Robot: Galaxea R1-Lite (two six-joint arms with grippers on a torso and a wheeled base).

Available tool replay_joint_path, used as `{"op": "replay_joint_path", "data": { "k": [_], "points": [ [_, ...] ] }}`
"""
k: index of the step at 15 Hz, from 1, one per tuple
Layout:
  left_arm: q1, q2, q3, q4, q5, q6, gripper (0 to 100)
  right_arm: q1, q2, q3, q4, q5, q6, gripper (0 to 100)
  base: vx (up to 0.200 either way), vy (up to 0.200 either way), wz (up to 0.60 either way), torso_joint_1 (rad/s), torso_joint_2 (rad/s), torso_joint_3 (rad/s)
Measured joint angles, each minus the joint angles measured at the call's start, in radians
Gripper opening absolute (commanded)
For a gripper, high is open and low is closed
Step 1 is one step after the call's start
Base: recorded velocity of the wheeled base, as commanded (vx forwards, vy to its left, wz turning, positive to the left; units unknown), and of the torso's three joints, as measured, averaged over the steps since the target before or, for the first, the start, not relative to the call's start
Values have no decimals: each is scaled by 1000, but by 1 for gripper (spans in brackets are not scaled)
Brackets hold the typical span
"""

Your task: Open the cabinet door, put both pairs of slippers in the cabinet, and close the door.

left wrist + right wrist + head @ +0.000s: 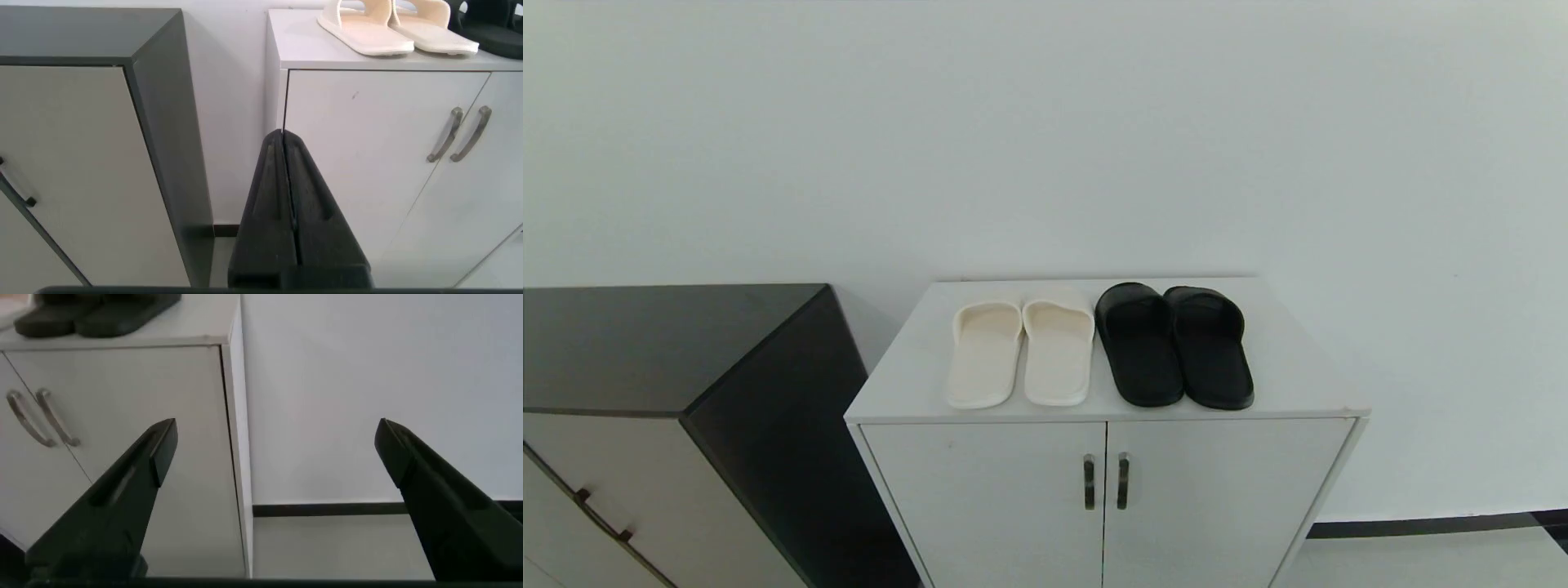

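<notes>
Cabinet (pixel 1298 367), white, doors shut; both pairs sit on its top, toes to the wall, white slippers (pixel 1021 355) toward the robot's left and black slippers (pixel 1174 347) just beside them. Two upright bar handles (pixel 1106 482) flank the centre seam, long axis vertical. A dark cupboard (pixel 768 425) stands to the left. Left wrist view: left end effector (pixel 284 143) closed, fingers pressed together, holding nothing, facing the outer edge of the left door; the handles (pixel 459 135) lie off toward the seam, white slippers (pixel 396 28) above. Right wrist view: right end effector (pixel 276 433) spread wide, empty, facing the cabinet's right corner and bare wall; the handles (pixel 39 419) lie inboard toward the seam, black slippers (pixel 90 310) above. Judgement: either arm must shift inward to reach a handle; the right one, already open, looks readier to straddle a vertical bar.
</notes>
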Motion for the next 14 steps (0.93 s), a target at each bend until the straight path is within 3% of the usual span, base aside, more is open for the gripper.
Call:
{"op": "replay_joint_path", "data": {
  "k": [3,6,8,11,14],
  "points": [
    [0,0,0,0,-5,3,0,8,68,-177,11,16,88,100,0,0,0,0,0,0],
    [0,0,0,0,-7,9,0,19,258,-423,64,156,79,100,0,0,0,0,0,0],
    [0,0,0,0,-7,9,0,31,422,-454,54,238,68,100,0,0,0,0,0,0],
    [0,0,0,0,-5,23,0,141,680,-450,-113,272,92,100,0,0,0,0,0,0],
    [1,0,0,0,-6,36,0,327,934,-457,-342,135,169,100,0,0,0,0,0,0]
  ]
}}
